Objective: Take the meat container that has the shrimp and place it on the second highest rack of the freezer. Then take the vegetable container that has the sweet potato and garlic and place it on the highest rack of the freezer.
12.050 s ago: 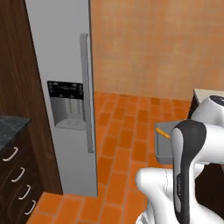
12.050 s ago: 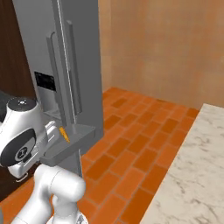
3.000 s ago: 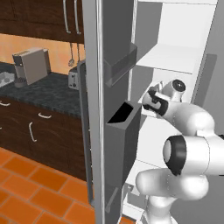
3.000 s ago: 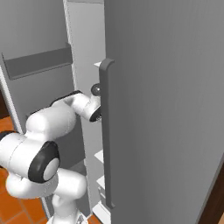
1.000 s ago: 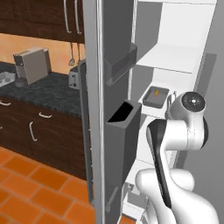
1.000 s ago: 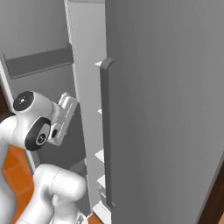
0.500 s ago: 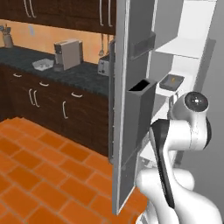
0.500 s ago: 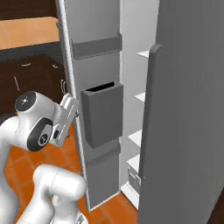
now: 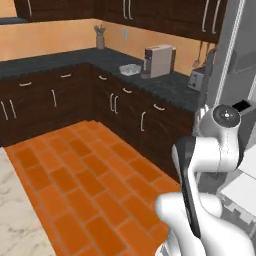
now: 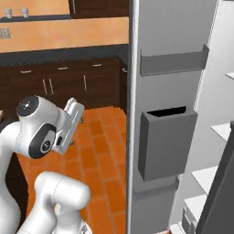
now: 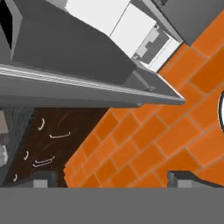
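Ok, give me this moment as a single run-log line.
gripper: open, nothing held | freezer door: open, grey bins showing | white shelves: visible inside | base: over orange brick floor beside dark cabinets

Dark cabinets [image 9: 55, 100], orange brick floor [image 9: 95, 185]

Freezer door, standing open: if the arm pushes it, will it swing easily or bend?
The door looks like a tall, stiff slab, so it would likely swing as one piece, not bend. Nothing shows above its grey bins, so it is probably not heavily loaded.
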